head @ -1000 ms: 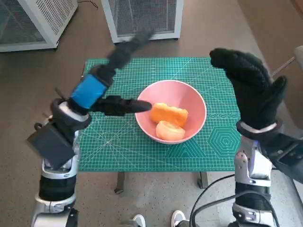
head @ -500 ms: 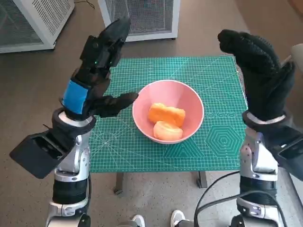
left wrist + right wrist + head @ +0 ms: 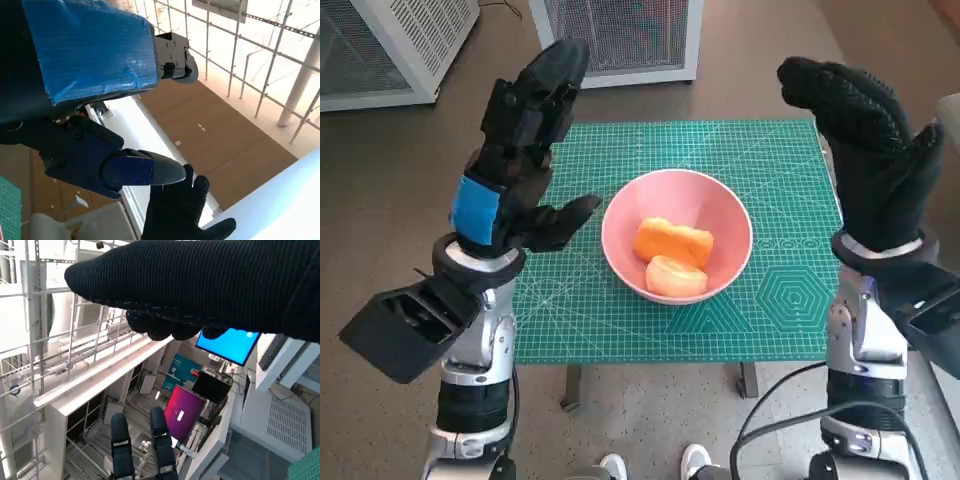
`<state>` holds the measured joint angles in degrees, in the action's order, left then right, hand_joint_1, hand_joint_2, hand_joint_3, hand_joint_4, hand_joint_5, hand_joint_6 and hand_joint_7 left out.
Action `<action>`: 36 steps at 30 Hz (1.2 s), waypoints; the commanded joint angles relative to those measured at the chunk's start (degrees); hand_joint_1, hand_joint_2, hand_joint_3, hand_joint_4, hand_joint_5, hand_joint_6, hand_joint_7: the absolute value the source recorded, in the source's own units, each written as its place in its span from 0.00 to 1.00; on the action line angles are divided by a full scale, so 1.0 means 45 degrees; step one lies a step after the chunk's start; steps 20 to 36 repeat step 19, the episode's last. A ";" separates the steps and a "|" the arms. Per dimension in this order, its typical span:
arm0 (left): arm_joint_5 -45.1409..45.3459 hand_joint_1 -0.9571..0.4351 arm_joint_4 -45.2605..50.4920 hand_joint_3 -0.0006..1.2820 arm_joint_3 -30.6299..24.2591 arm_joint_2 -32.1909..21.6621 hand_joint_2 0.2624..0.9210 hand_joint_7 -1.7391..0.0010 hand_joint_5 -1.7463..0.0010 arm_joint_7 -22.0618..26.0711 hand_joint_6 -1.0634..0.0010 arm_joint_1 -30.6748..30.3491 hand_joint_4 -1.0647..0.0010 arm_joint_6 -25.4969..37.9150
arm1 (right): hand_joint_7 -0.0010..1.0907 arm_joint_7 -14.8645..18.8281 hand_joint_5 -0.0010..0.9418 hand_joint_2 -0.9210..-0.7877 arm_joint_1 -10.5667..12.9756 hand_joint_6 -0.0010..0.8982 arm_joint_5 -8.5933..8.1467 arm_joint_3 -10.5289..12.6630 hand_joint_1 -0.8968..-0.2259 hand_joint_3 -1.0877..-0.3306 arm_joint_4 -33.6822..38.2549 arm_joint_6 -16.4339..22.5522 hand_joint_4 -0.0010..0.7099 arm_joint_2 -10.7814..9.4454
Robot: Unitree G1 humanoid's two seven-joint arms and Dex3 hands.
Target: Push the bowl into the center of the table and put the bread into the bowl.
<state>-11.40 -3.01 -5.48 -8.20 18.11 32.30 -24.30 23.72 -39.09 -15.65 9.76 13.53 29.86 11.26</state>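
Observation:
A pink bowl stands near the middle of the green cutting mat on the table. Two orange pieces of bread lie inside it, one behind the other. My left hand, black with blue tape, is raised above the mat's left edge with fingers spread and pointing upward, holding nothing. My gloved right hand is lifted over the mat's right edge, fingers apart and empty. In the left wrist view the left hand's fingers show against a ceiling, with the right glove beyond. The right wrist view shows the glove, with scaffolding and bright screens beyond.
White cabinets with perforated panels stand on the brown floor behind the table, one at the centre and one at the far left. A person's shoes show below the table's front edge. Cables hang by my right arm.
My left hand has swung up from reaching toward the bowl's left rim to an upright, raised pose. The right hand lifted slightly. The bowl and bread stay put.

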 commanded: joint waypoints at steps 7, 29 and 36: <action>0.0128 0.21 -0.0321 0.33 0.0003 0.0165 1.00 0.79 1.00 -0.0342 0.99 -0.0035 0.95 -0.0538 | 0.57 0.0126 0.00 0.00 0.0069 0.03 -0.0109 -0.0085 0.53 0.67 0.0216 -0.0100 0.45 0.0075; 0.0149 0.21 -0.0503 0.33 -0.0020 0.0263 1.00 0.79 1.00 -0.0528 0.98 0.0015 0.95 -0.0686 | 0.57 0.0055 0.00 0.00 -0.0002 0.03 0.0039 -0.0110 0.53 0.67 0.0243 -0.0208 0.45 0.0186; 0.0149 0.21 -0.0503 0.33 -0.0020 0.0263 1.00 0.79 1.00 -0.0528 0.98 0.0015 0.95 -0.0686 | 0.57 0.0055 0.00 0.00 -0.0002 0.03 0.0039 -0.0110 0.53 0.67 0.0243 -0.0208 0.45 0.0186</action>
